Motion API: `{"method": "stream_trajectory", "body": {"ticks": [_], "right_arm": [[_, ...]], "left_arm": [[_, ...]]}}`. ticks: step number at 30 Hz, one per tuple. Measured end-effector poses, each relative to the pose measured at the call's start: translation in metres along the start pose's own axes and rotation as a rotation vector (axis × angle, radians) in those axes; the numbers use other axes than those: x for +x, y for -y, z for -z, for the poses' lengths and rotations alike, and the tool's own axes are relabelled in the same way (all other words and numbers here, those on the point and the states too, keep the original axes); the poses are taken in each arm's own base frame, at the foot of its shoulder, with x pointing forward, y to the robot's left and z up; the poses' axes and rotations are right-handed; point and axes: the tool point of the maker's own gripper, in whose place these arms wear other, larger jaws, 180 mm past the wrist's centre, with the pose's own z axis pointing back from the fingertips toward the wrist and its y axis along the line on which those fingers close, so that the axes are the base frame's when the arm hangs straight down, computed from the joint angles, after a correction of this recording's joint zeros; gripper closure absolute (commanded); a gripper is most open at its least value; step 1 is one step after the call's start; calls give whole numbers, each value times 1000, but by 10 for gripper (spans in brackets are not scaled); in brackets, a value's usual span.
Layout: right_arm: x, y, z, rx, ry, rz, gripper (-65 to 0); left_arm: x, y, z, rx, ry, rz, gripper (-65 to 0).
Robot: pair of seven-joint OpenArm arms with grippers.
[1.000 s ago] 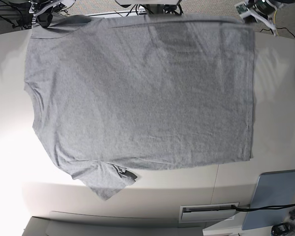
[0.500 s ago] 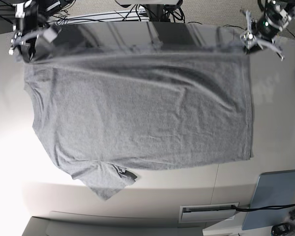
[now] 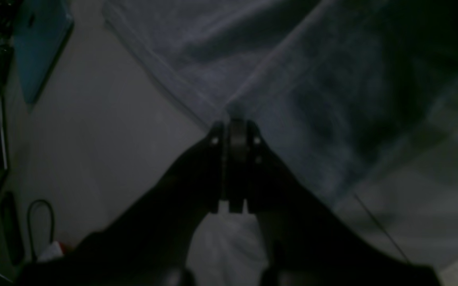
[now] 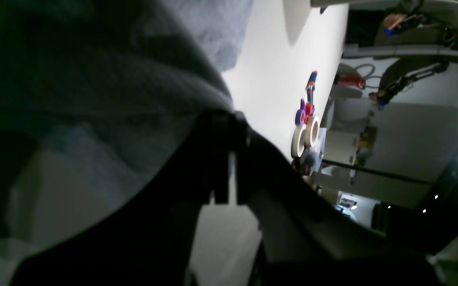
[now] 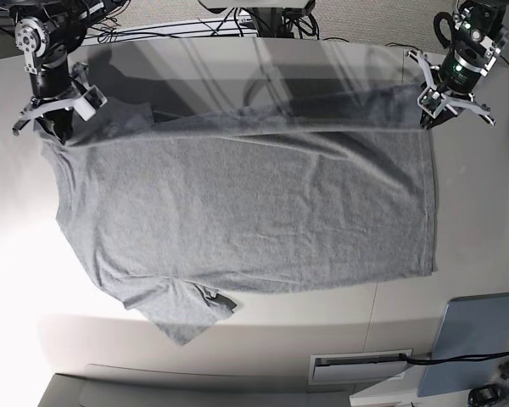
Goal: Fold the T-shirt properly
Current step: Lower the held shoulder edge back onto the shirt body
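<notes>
The grey T-shirt lies spread across the white table, one sleeve pointing to the near edge. Its far edge is lifted and drawn over the body as a blurred, semi-transparent band. My left gripper is at the right end of that edge and is shut on the T-shirt's corner. In the left wrist view the gripper pinches the fabric. My right gripper holds the left end by the shoulder. In the right wrist view the gripper is shut, with cloth draped over it.
A grey-blue flat panel lies at the near right corner and shows as well in the left wrist view. A white slotted box sits beside it. Tape rolls and small coloured items stand at the table's edge. Cables run behind the far edge.
Both grippers have moved from the far table edge toward the near side, carrying the T-shirt's far edge with them so it now hangs over the body.
</notes>
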Motion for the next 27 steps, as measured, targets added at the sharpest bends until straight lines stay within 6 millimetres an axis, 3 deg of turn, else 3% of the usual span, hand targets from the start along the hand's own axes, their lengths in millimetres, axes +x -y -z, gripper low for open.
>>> {"method": "stream_trajectory", "body": {"ticks": [9,20,27], "right_arm": [[39,-2,12,0,98,24,0],[26,10,35,-44,58,14,0],[29,14,39,-50,75,37,0]], "left_arm": [[-2,-4,3,12,-5,-1,0],[2,-7,5,21,7,1,0],[7,-11,7,24,25,-32,0]]}}
